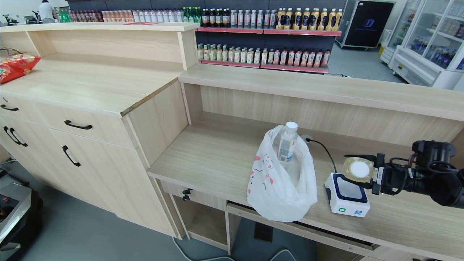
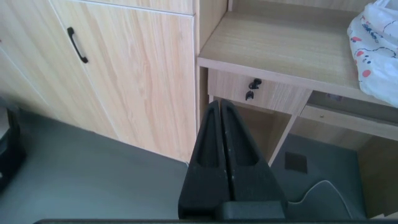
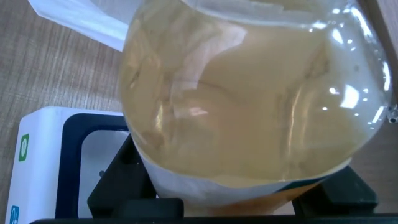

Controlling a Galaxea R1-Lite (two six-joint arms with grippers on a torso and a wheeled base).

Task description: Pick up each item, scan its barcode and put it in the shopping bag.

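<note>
The right end effector [image 1: 362,170] grasps a clear bottle [image 3: 249,93] just over the scanner [image 1: 346,197], beside the shopping bag [image 1: 282,188]. Probably rigid, full, slick: hold its body squarely. The left end effector [image 2: 221,112] is clenched, empty.

Head looks down on counter [image 1: 217,159]; left wrist low, shares bag [image 2: 379,37]; right wrist hugs scanner [image 3: 40,168].
</note>
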